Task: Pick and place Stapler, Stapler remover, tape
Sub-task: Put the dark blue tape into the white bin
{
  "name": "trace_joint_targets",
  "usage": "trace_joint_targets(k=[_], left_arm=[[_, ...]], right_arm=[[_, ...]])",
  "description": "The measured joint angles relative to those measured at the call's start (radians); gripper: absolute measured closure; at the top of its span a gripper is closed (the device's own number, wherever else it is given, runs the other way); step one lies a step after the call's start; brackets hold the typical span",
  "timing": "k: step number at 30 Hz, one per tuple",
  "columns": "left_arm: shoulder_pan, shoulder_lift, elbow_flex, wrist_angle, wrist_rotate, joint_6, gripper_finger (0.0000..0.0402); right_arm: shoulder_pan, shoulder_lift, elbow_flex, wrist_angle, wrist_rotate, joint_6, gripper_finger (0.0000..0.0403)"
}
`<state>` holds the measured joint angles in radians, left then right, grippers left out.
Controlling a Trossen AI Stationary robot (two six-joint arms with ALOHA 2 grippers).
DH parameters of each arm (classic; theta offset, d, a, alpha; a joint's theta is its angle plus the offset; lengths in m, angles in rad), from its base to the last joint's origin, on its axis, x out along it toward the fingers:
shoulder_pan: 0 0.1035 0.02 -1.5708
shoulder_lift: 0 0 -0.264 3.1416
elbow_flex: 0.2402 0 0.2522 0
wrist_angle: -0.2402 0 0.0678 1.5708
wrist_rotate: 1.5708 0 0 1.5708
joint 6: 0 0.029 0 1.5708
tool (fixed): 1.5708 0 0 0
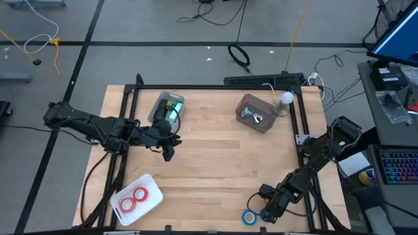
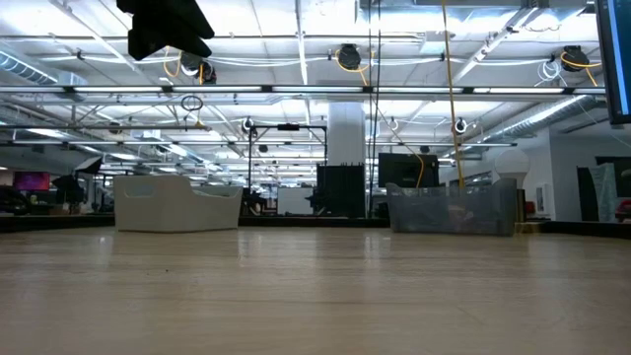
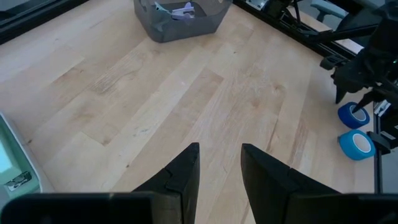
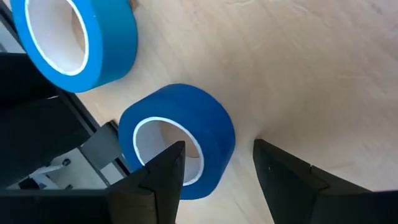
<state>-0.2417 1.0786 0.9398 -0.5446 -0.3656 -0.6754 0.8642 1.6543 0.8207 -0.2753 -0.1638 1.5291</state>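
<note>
- High view: the right gripper (image 1: 268, 214) sits low at the table's (image 1: 215, 160) near edge toward its right corner, by two blue tape rolls (image 1: 249, 217); only one roll shows clearly here, the other is hidden under the gripper
- Right wrist view shows what the high view hides: both blue rolls, one (image 4: 177, 140) lying partly between the spread fingers (image 4: 163, 171), touching or just off one finger, the other (image 4: 74, 40) just beside it, next to the black frame; the gripper (image 4: 214, 165) is open, not clamped on the roll
- Left gripper (image 1: 167, 149) hovers over the left half of the table, near the far-left tray (image 1: 167, 108) holding a green item; left wrist view shows its fingers (image 3: 186, 171) a little apart with nothing between them, bare wood below
- Left wrist view also shows the grey bin (image 3: 180, 17) and, well apart, the two blue rolls (image 3: 354, 115) under the right arm
- Two red rolls (image 1: 134, 197) lie in a white tray (image 1: 151, 186) at the near-left corner; seen in the high view only
- Grey bin (image 1: 256, 112) with metal pieces stands at the far-right side
- Low view shows only the two far containers (image 2: 177, 202) and the left arm (image 2: 163, 28) overhead; no tape visible
- The table's middle is open wood; a black frame (image 1: 215, 88) runs along the far, left and right edges
</note>
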Motion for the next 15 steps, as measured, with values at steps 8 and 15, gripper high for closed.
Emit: trace_joint_targets(k=[8,15], left_arm=[[0.0,0.0,0.0,-0.002,-0.001,0.0,0.0284],[0.0,0.0,0.0,-0.003,-0.002,0.013,0.0284]], right_arm=[[0.002,-0.032,-0.002,0.029,0.005,-0.066,0.0215],[0.002,-0.043,-0.003,0.037,0.006,-0.11,0.0216]])
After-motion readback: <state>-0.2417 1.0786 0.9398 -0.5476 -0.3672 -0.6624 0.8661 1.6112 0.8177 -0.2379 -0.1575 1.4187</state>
